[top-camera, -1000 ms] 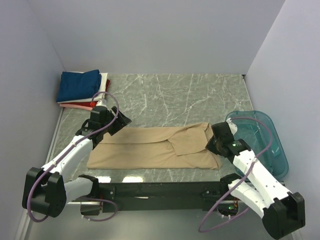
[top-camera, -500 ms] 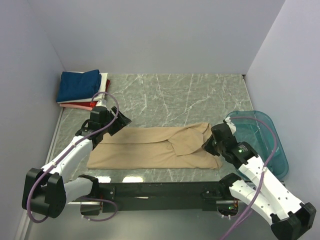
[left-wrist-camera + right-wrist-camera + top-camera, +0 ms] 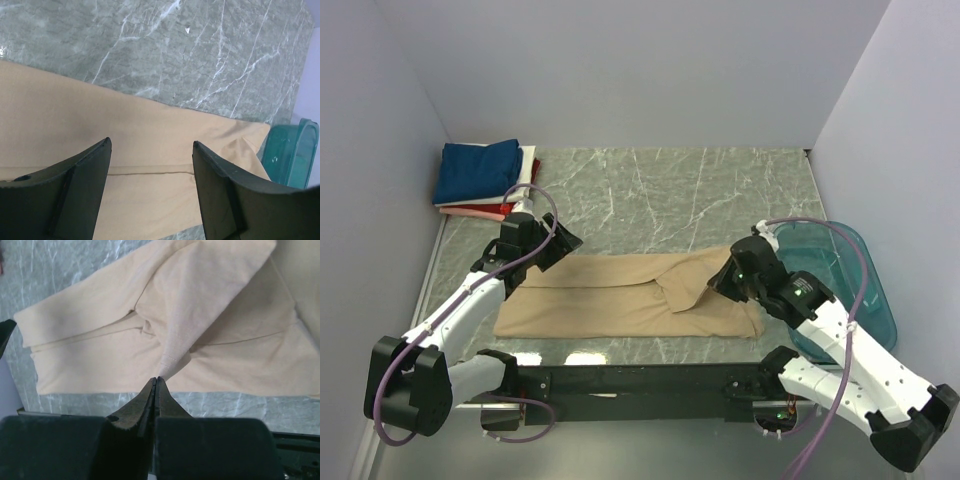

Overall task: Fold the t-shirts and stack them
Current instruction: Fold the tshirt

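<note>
Marble table (image 3: 650, 190), teal tub (image 3: 880, 310) beside tan t-shirt (image 3: 610, 300)

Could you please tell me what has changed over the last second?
The right gripper, shut on a corner of the tan t-shirt, has carried it leftward over the shirt. The open left gripper, the stack of folded t-shirts and the teal tub stayed put.

At 10 o'clock, you get only slivers of white shirt (image 3: 529, 160) and red shirt (image 3: 480, 211) under the navy shirt (image 3: 477, 170); left wrist view crops the tub (image 3: 290, 155).
</note>
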Motion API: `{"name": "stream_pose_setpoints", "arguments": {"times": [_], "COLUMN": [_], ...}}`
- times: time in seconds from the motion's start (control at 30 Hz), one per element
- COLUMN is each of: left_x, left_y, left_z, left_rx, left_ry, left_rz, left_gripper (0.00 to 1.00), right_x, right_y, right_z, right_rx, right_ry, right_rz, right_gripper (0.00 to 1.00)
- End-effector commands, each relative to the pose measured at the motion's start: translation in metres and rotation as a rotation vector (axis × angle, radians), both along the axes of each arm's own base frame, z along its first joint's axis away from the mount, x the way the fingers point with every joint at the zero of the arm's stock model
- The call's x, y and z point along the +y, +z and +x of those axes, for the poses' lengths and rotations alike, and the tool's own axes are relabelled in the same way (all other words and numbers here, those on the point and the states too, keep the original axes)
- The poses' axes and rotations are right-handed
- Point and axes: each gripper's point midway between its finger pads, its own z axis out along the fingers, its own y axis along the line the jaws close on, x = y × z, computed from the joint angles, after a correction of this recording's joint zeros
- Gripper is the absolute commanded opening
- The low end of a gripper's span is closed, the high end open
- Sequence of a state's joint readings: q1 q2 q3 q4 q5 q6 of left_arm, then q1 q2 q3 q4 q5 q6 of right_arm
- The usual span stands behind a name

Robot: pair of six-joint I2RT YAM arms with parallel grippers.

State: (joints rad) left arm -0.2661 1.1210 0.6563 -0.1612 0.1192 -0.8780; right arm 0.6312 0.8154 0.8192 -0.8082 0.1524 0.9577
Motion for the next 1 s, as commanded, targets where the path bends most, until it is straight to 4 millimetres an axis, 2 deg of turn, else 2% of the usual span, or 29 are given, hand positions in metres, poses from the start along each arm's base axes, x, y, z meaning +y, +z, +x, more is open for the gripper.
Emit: {"name": "stream_pose_setpoints", "arguments": {"times": [0.0, 0.5, 0.67, 0.83, 0.97], "left_x": [-0.003, -0.003, -0.002, -0.004, -0.003], "left_y": [0.009, 0.005, 0.003, 0.001, -0.002], "left_z": [0.001, 0.003, 0.002, 0.002, 0.001], "left_rx": [-0.037, -0.028, -0.023, -0.019, -0.014], "left_ry": [-0.013, -0.01, -0.004, -0.009, -0.006], "left_rz": [-0.011, -0.008, -0.004, -0.014, -0.015], "left_gripper": [0.71, 0.71, 0.72, 0.71, 0.72], "right_x": [0.015, 0.037, 0.037, 0.031, 0.023], "right_y": [0.027, 0.062, 0.053, 0.054, 0.03], "right_z": [0.01, 0.019, 0.015, 0.008, -0.005], "right_rx": [-0.057, -0.116, -0.1, -0.098, -0.042], "right_ry": [-0.001, 0.044, 0.043, 0.039, 0.024], "right_rz": [0.047, 0.063, 0.064, 0.063, 0.049], "right_gripper": [0.0, 0.0, 0.0, 0.0, 0.0]}}
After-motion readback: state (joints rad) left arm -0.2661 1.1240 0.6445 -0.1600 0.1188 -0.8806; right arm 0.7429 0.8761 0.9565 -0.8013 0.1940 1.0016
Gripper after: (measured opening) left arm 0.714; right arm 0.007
